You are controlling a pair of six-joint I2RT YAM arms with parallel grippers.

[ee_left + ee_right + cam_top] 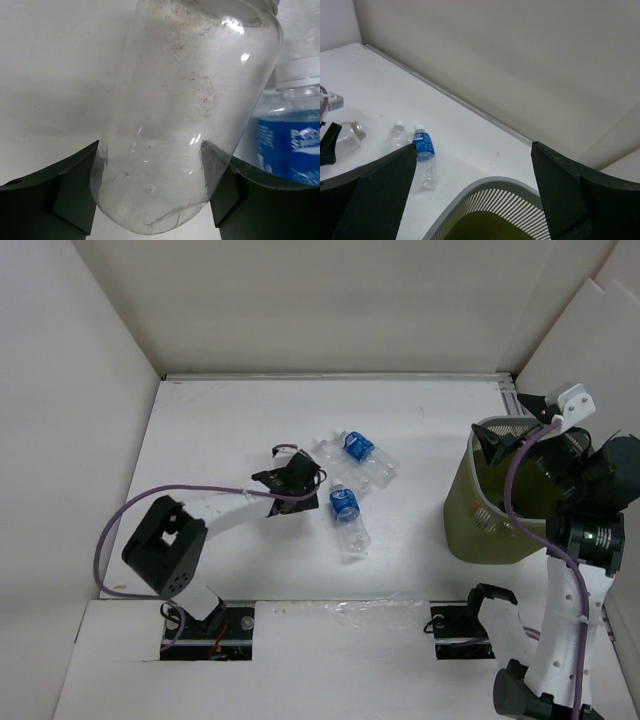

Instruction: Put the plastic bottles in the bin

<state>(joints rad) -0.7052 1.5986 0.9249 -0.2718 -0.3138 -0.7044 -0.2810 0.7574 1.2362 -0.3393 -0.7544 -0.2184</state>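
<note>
Left fingers (60,200) clasp the plain jar (185,115); right fingers (370,200) spread wide.

White lettering stands on a bottle's (295,90) blue label (290,147), cut off and too blurred to read.

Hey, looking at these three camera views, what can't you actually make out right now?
- Bin contents: in the top view the right arm covers the opening; in the right wrist view the bottom edge cuts it off.
- Left hand grip: in the left wrist view the plain jar hides where the fingers meet it.
- Blue-label bottle print: cut by the right edge there, too small elsewhere.
</note>
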